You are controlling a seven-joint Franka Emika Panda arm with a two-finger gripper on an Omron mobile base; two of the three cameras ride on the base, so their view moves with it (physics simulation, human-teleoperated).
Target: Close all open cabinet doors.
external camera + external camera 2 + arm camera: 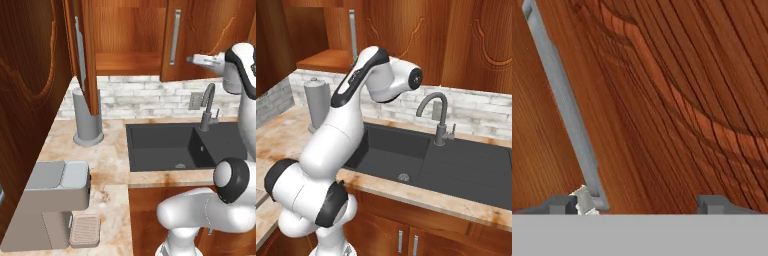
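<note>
Left base view: high, behind the arm on its left, facing forward and down across the marble surface (107, 160) toward the sink (165, 145), the brick wall and the upper cabinet doors (87, 55). Right base view: same height, from the arm's right, facing the same corner at moderate range. Both share the sink (406, 155), faucet (438, 117), grey canister (317, 102) and brick wall. Hand view: very near, looking along the fingers (582, 202) straight onto a wooden door panel (677, 100), its silver handle (562, 100) running slantwise, so the camera is rolled.
</note>
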